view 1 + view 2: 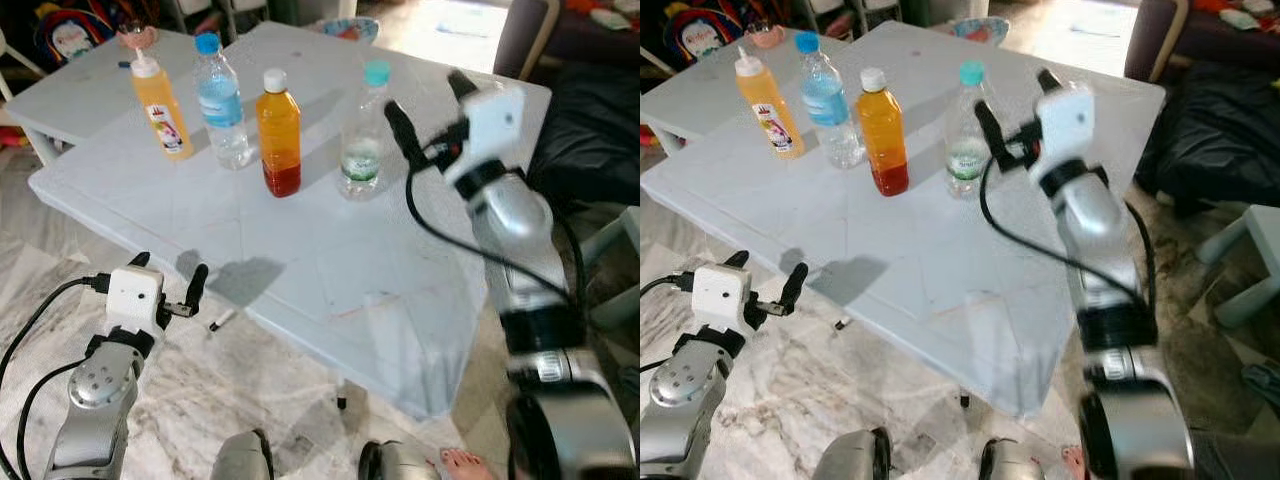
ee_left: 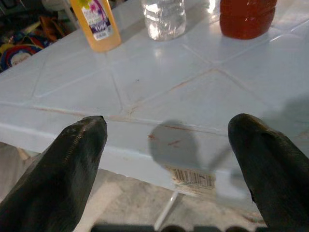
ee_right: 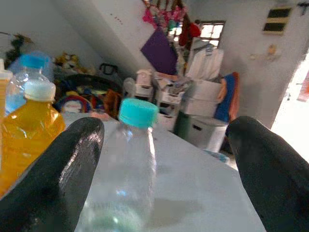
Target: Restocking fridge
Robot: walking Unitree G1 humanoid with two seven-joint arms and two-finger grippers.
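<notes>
Your right gripper (image 1: pixel 428 112) is wide open, just beside the clear plastic bottle with the teal cap (image 1: pixel 364 130) on the white table (image 1: pixel 300 260). If you bump it, it can tip into the orange juice bottle (image 1: pixel 279 133). Your left gripper (image 1: pixel 170 285) hangs open, low by the table edge.

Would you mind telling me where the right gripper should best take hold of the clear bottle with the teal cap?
Probably around its straight body below the teal cap, from the robot's right. The clear bottle stands upright, at the right end of the row, with the orange juice bottle close on its other side. The open right gripper already faces it from that free side.
</notes>
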